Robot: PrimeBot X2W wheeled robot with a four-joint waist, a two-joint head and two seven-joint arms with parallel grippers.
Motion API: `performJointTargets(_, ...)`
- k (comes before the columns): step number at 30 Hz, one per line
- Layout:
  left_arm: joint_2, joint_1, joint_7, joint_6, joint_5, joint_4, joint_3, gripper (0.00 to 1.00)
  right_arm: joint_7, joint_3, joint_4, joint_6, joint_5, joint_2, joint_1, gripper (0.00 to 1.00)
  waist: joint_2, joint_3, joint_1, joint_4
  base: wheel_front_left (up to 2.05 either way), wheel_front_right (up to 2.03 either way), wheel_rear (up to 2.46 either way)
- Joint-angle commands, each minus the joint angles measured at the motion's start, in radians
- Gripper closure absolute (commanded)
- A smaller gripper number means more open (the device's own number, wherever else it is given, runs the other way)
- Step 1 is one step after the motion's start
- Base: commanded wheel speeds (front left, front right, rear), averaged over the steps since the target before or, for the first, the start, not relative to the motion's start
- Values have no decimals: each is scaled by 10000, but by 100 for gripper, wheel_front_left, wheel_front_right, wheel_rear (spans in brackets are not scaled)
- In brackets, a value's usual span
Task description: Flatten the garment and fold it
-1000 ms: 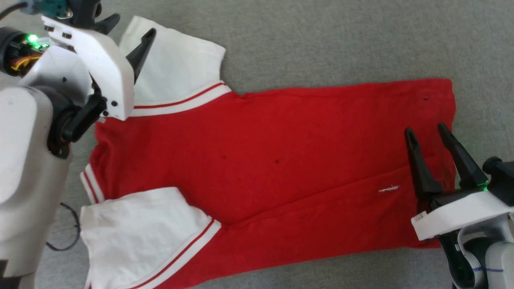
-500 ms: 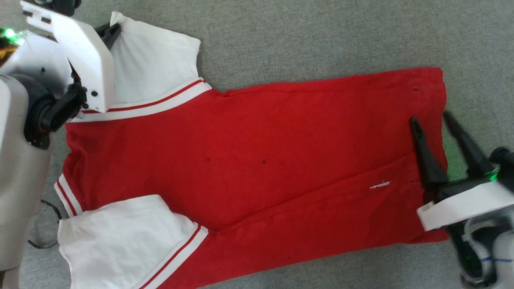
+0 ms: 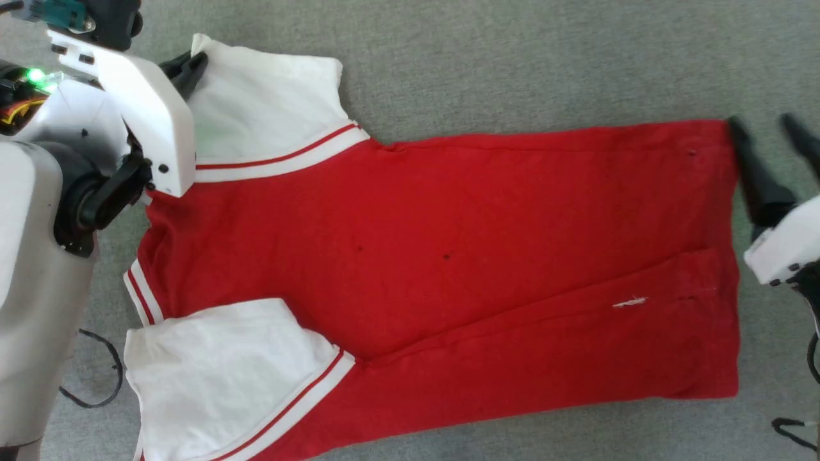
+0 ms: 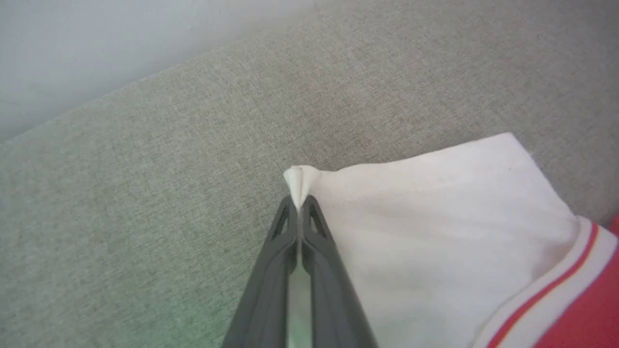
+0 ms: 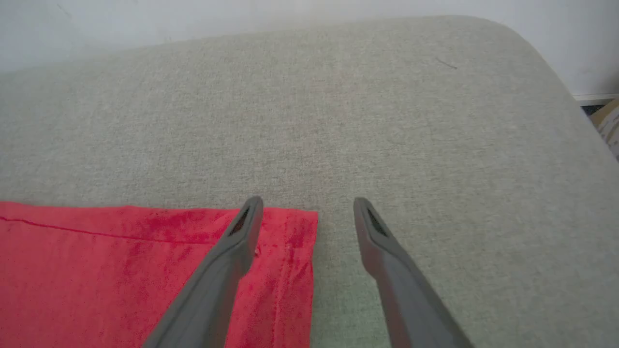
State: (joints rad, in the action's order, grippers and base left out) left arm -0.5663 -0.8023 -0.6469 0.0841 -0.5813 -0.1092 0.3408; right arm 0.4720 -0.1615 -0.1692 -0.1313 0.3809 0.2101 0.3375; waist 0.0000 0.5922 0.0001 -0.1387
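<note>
The garment [image 3: 448, 211] is a red shirt with white sleeves and red-and-white trim, lying flat on a grey surface with its back up and no lettering showing. Its hem points right and its sleeves left. My left gripper [image 3: 195, 62] is at the outer corner of the far white sleeve [image 3: 269, 109]. In the left wrist view this gripper [image 4: 301, 205] is shut, pinching a small peak of the sleeve [image 4: 435, 217] corner. My right gripper [image 3: 761, 125] stands open at the hem's far right corner. One finger hovers over the red hem [image 5: 96, 270], the other over bare surface, gripper [image 5: 307, 205] empty.
The grey fabric surface [image 3: 512, 57] extends beyond the shirt on all sides. Its rounded far edge [image 5: 546, 53] meets a pale wall. Thin black cable loops lie at the lower left [image 3: 102, 378] and lower right [image 3: 791, 429]. The near white sleeve [image 3: 218, 371] lies folded over the red body.
My left gripper has shut on the far sleeve's corner. My right gripper has moved from over the hem's near part up to its far right corner, still open. The camera has shifted slightly.
</note>
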Motion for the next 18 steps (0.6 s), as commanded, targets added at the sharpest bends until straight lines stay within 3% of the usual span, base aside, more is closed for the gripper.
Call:
performJointTargets(1, 52, 74, 27, -59, -88, 46, -25, 100, 176, 75, 36, 6, 76, 38, 200, 0, 0, 140, -1, 101, 0, 0, 0)
performJointTargets(8, 58, -42, -51, -94, -122, 102, 26, 100, 1508, 154, 766, 6, 351, 95, 682, 0, 0, 422, -1, 228, 0, 0, 0)
performJointTargets(9, 56, -63, -63, -97, -125, 108, 33, 100, 1667, 161, 840, 6, 355, 63, 711, 28, 0, 444, -1, 240, 0, 0, 0)
performJointTargets(11, 46, -106, -102, -101, -140, 126, 44, 100, 1904, 72, 934, 6, 385, -83, 787, 100, 0, 461, -1, 265, 0, 0, 0)
performJointTargets(18, 226, -225, 461, -182, -456, 314, -343, 100, 1887, -29, 668, 6, 84, 68, 1168, 100, 0, 193, -1, 446, 0, 0, 0)
